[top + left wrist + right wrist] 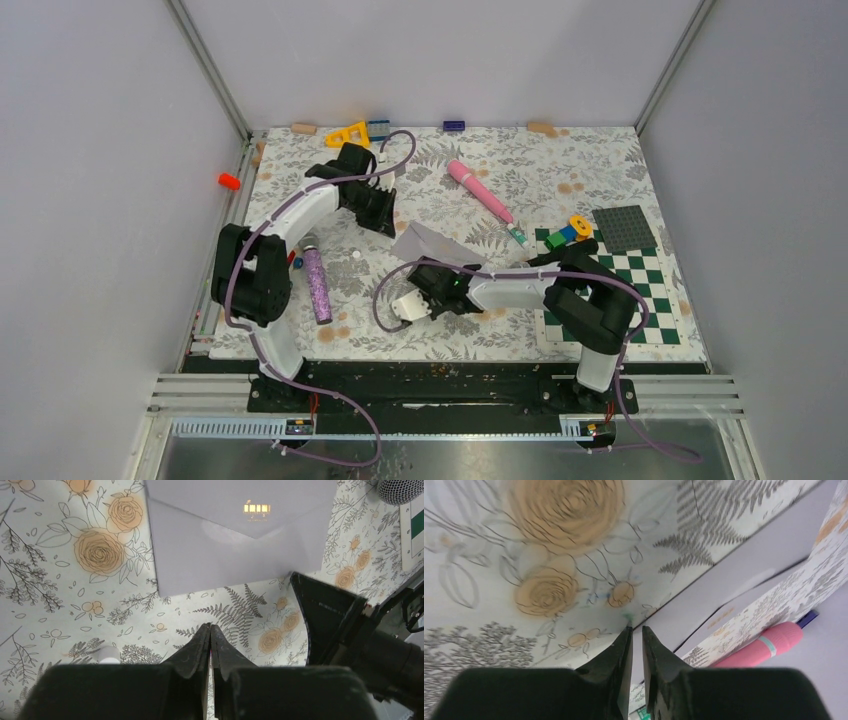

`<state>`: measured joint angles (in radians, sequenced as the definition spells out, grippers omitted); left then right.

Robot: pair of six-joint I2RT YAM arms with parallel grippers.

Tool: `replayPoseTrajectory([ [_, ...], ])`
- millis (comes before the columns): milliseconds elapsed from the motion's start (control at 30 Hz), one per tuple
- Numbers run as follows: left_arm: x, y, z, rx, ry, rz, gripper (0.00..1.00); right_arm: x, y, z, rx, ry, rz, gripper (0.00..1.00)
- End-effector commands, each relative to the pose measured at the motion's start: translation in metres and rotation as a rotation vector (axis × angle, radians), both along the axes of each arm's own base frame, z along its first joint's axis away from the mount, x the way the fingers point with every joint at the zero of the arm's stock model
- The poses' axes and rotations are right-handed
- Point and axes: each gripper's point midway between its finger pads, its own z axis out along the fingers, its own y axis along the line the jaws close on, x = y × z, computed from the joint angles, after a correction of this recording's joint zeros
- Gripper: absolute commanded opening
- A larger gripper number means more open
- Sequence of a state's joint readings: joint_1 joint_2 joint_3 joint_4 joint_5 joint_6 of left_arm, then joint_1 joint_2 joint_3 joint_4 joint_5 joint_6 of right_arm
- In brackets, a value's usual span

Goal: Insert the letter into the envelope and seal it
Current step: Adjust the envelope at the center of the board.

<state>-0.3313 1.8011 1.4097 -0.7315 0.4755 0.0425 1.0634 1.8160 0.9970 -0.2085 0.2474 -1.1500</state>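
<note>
Centre of floral table: envelope lying flap-side up, flap folded down, long axis crosswise just ahead of left gripper, clenched, empty. Right gripper nearer, tips at envelope edge, almost closed; cannot tell if pinching

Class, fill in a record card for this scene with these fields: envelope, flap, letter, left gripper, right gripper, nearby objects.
envelope: on the floral table cover, between the two grippers
flap: folded down over the body; cannot tell if sealed
letter: none seen outside the envelope
left gripper: shut, empty, just short of the envelope's edge
right gripper: fingers almost together at the envelope's edge; grip unclear
nearby: pink cylinder, checkerboard mat
</note>
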Motion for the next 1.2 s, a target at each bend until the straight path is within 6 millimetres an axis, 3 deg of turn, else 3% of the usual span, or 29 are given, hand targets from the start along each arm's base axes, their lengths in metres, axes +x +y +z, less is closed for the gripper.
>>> replayPoseTrajectory([
  [0,-0.001,-0.002,0.022,-0.064,-0.057,-0.01,0.04,0.011,-0.029,-0.01,-0.071,0.016,-0.066,0.2],
  [233,-0.002,-0.001,0.026,-0.08,-0.059,-0.005,0.04,0.039,-0.035,-0.005,-0.059,-0.003,-0.129,0.19],
  [367,-0.003,-0.001,0.027,-0.087,-0.064,-0.006,0.04,0.035,-0.028,0.006,-0.013,0.029,-0.126,0.19],
  [533,-0.004,-0.001,0.031,-0.093,-0.076,-0.009,0.04,0.037,-0.016,0.054,0.09,0.016,-0.164,0.19],
  [700,-0.003,0.001,0.045,-0.102,-0.116,-0.01,0.09,0.049,-0.015,0.134,0.275,-0.091,-0.277,0.27],
  [800,-0.002,0.005,0.057,-0.104,-0.154,-0.006,0.23,0.053,-0.029,0.177,0.388,-0.101,-0.387,0.38],
  [900,-0.002,0.01,0.073,-0.105,-0.205,-0.004,0.52,0.066,-0.052,0.21,0.495,-0.115,-0.491,0.45],
  [933,-0.001,0.013,0.08,-0.102,-0.226,-0.001,0.6,0.073,-0.063,0.219,0.536,-0.129,-0.547,0.57],
  [967,-0.001,0.016,0.087,-0.097,-0.251,0.003,0.69,0.078,-0.073,0.226,0.579,-0.134,-0.61,0.87],
  [1000,-0.001,0.019,0.094,-0.086,-0.277,0.006,0.76,0.081,-0.082,0.23,0.618,-0.122,-0.649,0.98],
  [1133,-0.008,0.033,0.127,-0.062,-0.376,0.0,0.97,0.093,-0.11,0.239,0.836,0.02,-0.833,1.0],
  [1167,-0.012,0.037,0.136,-0.06,-0.402,-0.008,0.99,0.1,-0.118,0.237,0.895,0.069,-0.896,1.0],
])
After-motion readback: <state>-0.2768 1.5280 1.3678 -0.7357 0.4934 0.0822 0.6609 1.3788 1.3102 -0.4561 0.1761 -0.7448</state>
